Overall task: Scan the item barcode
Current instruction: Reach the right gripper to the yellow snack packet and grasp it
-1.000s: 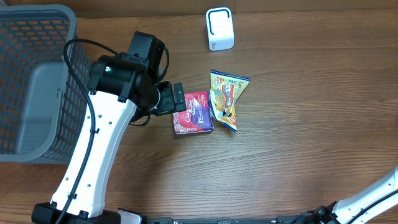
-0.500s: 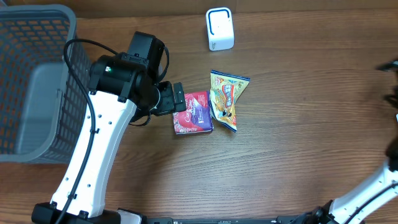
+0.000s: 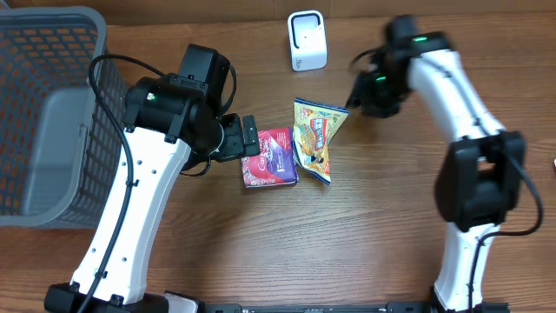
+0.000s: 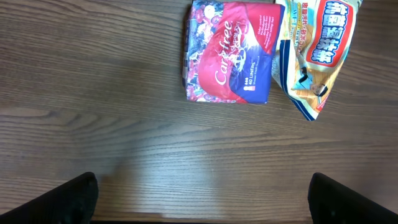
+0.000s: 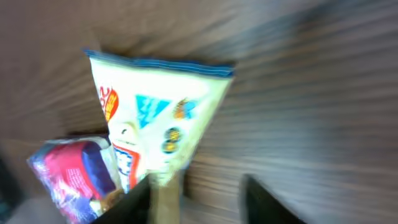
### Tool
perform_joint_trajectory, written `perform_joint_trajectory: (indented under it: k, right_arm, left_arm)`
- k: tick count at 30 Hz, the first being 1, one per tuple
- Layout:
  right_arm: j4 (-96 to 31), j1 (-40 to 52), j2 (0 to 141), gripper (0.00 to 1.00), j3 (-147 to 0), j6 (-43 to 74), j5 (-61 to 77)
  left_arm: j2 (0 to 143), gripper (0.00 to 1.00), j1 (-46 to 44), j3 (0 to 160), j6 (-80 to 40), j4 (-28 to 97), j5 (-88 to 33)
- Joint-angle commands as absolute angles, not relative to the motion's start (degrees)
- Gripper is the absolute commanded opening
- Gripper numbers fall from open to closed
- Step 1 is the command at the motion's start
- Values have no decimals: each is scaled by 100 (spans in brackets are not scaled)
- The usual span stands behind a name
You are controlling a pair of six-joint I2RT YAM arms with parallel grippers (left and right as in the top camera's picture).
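Two items lie side by side mid-table: a red Carefree packet [image 3: 270, 157] [image 4: 230, 53] and a yellow snack bag [image 3: 317, 139] [image 4: 314, 50] [image 5: 158, 109]. A white scanner [image 3: 307, 41] with a dark ring stands at the back. My left gripper [image 3: 247, 139] [image 4: 202, 208] hovers at the red packet's left edge, open wide over bare wood. Over the table beside the bag's upper right corner is my right gripper [image 3: 359, 94] [image 5: 202, 199], partly open. Its view is blurred. The bag's narrow end appears beside its left finger [image 5: 140, 202], and wood shows between the fingers.
A grey mesh basket [image 3: 52, 113] fills the left side of the table. The left arm's white link [image 3: 139, 209] runs from the front edge up to the packet. The right arm [image 3: 473, 183] reaches in from the front right.
The right arm swung in from the right edge to the snack bag's upper right corner. The left arm and both items have stayed put.
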State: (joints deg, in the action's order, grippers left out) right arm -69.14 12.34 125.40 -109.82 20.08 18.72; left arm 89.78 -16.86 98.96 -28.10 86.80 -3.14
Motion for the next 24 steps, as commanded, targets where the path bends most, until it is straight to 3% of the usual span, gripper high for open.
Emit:
perform_joint_trajectory:
  k: [1, 8, 10, 16, 24]
  right_arm:
    - [-6853, 1610, 12348, 26, -11059, 2906, 1017]
    - [-6711, 2261, 12352, 18, -10906, 2965, 965]
    - [-6475, 2294, 12352, 7, -10608, 3201, 976]
    - [-5708, 2351, 12355, 7, -9218, 3743, 989]
    - [-6676, 2239, 12250, 4, -9819, 3750, 239]
  left_arm:
    - [8914, 100, -1691, 9974, -2720, 8672, -274]
    - [8914, 100, -1691, 9974, -2720, 8672, -274]
    - [8914, 100, -1691, 9974, -2720, 8672, -274]
    - [8914, 100, -1691, 9974, -2720, 8672, -274]
    - [8914, 100, -1691, 9974, -2720, 8672, -274]
